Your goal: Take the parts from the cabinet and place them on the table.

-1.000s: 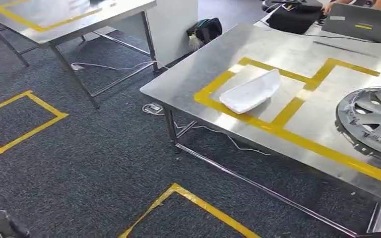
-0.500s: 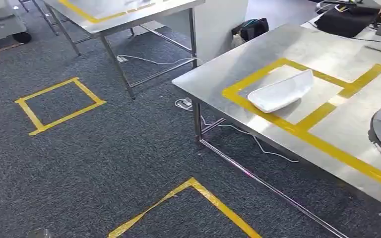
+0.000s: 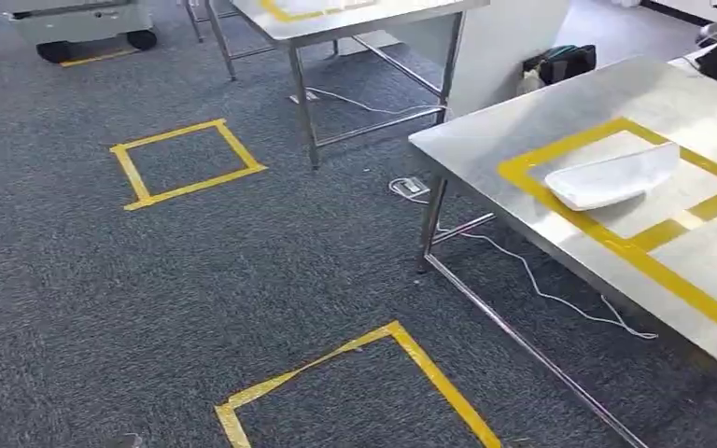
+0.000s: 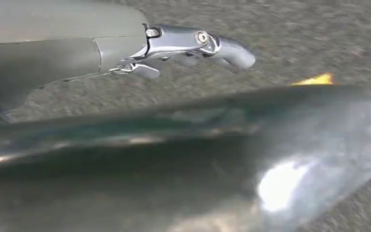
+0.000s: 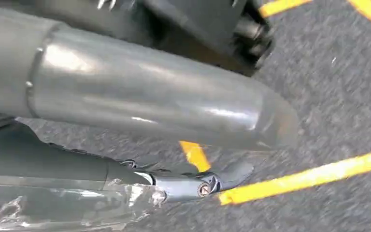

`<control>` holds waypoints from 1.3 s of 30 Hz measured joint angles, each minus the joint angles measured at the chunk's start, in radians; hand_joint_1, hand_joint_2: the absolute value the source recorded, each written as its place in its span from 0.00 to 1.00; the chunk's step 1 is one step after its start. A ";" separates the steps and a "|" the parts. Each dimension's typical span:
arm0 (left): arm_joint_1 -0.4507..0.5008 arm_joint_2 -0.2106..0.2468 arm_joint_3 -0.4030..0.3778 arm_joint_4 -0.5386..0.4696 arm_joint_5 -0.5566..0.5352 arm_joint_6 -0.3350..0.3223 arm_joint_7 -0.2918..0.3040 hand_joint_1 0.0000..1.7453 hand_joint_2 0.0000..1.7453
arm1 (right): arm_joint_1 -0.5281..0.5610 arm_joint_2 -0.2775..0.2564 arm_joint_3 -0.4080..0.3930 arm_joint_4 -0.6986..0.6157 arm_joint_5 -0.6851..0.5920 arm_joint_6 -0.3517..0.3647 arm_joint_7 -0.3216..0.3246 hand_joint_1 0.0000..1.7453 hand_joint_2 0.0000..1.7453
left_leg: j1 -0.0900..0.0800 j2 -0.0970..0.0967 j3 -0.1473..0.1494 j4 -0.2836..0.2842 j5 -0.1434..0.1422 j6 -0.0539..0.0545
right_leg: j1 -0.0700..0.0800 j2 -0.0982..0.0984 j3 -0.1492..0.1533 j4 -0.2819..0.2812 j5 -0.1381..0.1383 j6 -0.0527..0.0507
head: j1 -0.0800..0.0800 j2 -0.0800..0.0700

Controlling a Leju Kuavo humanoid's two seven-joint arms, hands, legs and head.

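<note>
A white curved part (image 3: 611,177) lies inside a yellow tape rectangle on the steel table (image 3: 513,126) at the right of the head view. My left hand (image 4: 188,46) hangs over the grey carpet with nothing in it and its thumb stretched out. My right hand (image 5: 198,186) also hangs low over the carpet and yellow tape lines, and it holds nothing.
A second steel table (image 3: 373,14) stands at the back, with a wheeled grey unit (image 3: 75,23) at the far left. Yellow tape squares (image 3: 187,163) (image 3: 355,392) mark the carpet. White cables (image 3: 523,271) trail under the near table, and a dark bag (image 3: 560,63) sits behind it.
The camera has swung left, so the whole scene has slid to the right. The grey wheel cover on the table has left the picture, and the far tape square and wheeled unit have come in.
</note>
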 joint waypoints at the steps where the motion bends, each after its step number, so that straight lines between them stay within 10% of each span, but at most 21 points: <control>1: 0.002 0.001 -0.002 0.001 0.000 -0.003 0.000 0.00 0.00 | 0.001 0.001 0.000 0.000 0.000 0.000 -0.001 0.00 0.00 | 0.001 -0.010 -0.003 0.000 0.005 0.007 | -0.002 0.044 -0.015 0.050 -0.038 0.002 | 0.002 0.000; 3: -0.003 0.003 -0.005 0.001 -0.002 -0.003 0.000 0.00 0.00 | 0.008 0.003 0.000 0.000 0.000 0.001 -0.001 0.00 0.00 | -0.002 -0.039 -0.018 0.001 0.020 0.015 | -0.001 0.079 -0.075 0.215 -0.122 0.006 | 0.005 0.000; 5: 0.001 0.002 -0.008 0.003 -0.008 -0.006 -0.007 0.00 0.00 | 0.009 0.003 0.000 0.000 -0.007 0.001 -0.013 0.00 0.00 | -0.006 -0.065 -0.029 0.001 0.030 0.016 | 0.002 0.085 -0.093 0.282 -0.140 0.004 | 0.005 0.000; 8: 0.006 0.002 -0.016 0.006 -0.017 -0.005 -0.014 0.00 0.00 | 0.005 0.003 -0.002 0.000 -0.029 0.005 -0.052 0.00 0.00 | -0.007 -0.106 -0.036 0.004 0.041 0.011 | 0.003 0.108 0.036 0.071 -0.039 -0.008 | 0.005 0.000; 10: 0.003 0.000 -0.019 0.006 -0.022 0.015 -0.014 0.00 0.00 | 0.000 0.003 -0.008 0.000 -0.045 -0.011 -0.064 0.00 0.00 | -0.010 -0.124 -0.046 0.013 0.044 0.005 | -0.004 0.178 0.102 -0.052 -0.036 -0.017 | 0.003 0.000; 14: 0.008 -0.004 -0.021 0.008 -0.038 0.043 -0.020 0.00 0.00 | -0.002 0.003 -0.023 0.000 -0.070 -0.034 -0.072 0.00 0.00 | 0.001 -0.167 -0.071 0.016 0.061 -0.019 | 0.001 0.135 0.101 -0.057 -0.021 -0.030 | 0.003 0.000; 17: 0.006 -0.008 -0.022 0.009 -0.055 0.054 -0.029 0.00 0.00 | -0.003 0.006 -0.032 -0.009 -0.065 -0.115 -0.114 0.00 0.00 | 0.005 -0.071 -0.138 0.150 -0.033 -0.039 | -0.003 0.091 0.098 -0.066 -0.012 -0.041 | -0.007 0.000; 20: 0.004 -0.010 -0.024 0.010 -0.078 0.073 -0.031 0.00 0.00 | 0.000 0.006 -0.033 -0.016 -0.045 -0.244 -0.180 0.00 0.00 | 0.021 -0.048 -0.228 0.341 -0.101 -0.055 | -0.003 0.044 0.091 -0.066 -0.010 -0.039 | -0.008 0.000; 23: 0.011 -0.011 -0.024 0.010 -0.093 0.087 -0.031 0.00 0.00 | -0.005 0.005 -0.033 -0.018 -0.033 -0.316 -0.190 0.00 0.00 | 0.037 -0.032 -0.144 0.187 0.001 -0.068 | -0.008 0.008 0.090 -0.066 -0.009 -0.031 | -0.007 0.000; 24: 0.010 -0.012 -0.024 0.010 -0.096 0.091 -0.031 0.00 0.00 | -0.006 0.006 -0.033 -0.018 -0.030 -0.348 -0.188 0.00 0.00 | 0.039 -0.005 -0.092 0.094 0.038 -0.072 | -0.010 -0.003 0.092 -0.065 -0.010 -0.024 | -0.008 0.000; 25: 0.006 -0.020 -0.026 0.010 -0.102 0.093 -0.031 0.00 0.00 | -0.006 0.005 -0.033 -0.019 -0.027 -0.373 -0.184 0.00 0.00 | 0.040 0.066 -0.055 0.027 0.044 -0.079 | -0.003 -0.011 0.094 -0.063 -0.011 -0.015 | -0.009 0.000; 30: 0.003 -0.025 -0.030 0.011 -0.121 0.092 -0.031 0.00 0.00 | -0.009 0.005 -0.034 -0.020 -0.026 -0.382 -0.164 0.00 0.00 | 0.024 0.005 -0.067 0.018 0.052 -0.026 | -0.013 -0.058 0.100 -0.061 -0.020 0.020 | -0.004 0.000; 32: 0.002 -0.024 -0.032 0.011 -0.123 0.091 -0.031 0.00 0.00 | -0.010 0.004 -0.034 -0.021 -0.029 -0.381 -0.161 0.00 0.00 | 0.025 -0.013 -0.071 0.018 0.057 -0.010 | -0.016 0.045 0.054 0.042 -0.093 0.021 | 0.002 0.000; 35: -0.003 -0.024 -0.038 0.012 -0.132 0.078 -0.030 0.00 0.00 | 0.001 0.005 -0.034 -0.020 -0.034 -0.380 -0.158 0.00 0.00 | 0.017 -0.061 -0.079 0.018 0.062 0.000 | -0.011 0.085 -0.057 0.278 -0.182 0.013 | 0.003 0.000; 37: 0.001 -0.024 -0.042 0.013 -0.138 0.066 -0.028 0.00 0.00 | 0.001 0.004 -0.035 -0.020 -0.034 -0.381 -0.151 0.00 0.00 | 0.014 -0.094 -0.079 0.019 0.063 -0.001 | -0.005 0.089 -0.041 0.231 -0.131 0.004 | 0.003 0.000; 39: 0.002 -0.024 -0.047 0.014 -0.142 0.060 -0.028 0.00 0.00 | 0.000 0.004 -0.036 -0.021 -0.032 -0.381 -0.151 0.00 0.00 | 0.014 -0.125 -0.077 0.022 0.064 -0.002 | -0.006 0.117 0.042 0.054 -0.039 -0.005 | 0.004 0.000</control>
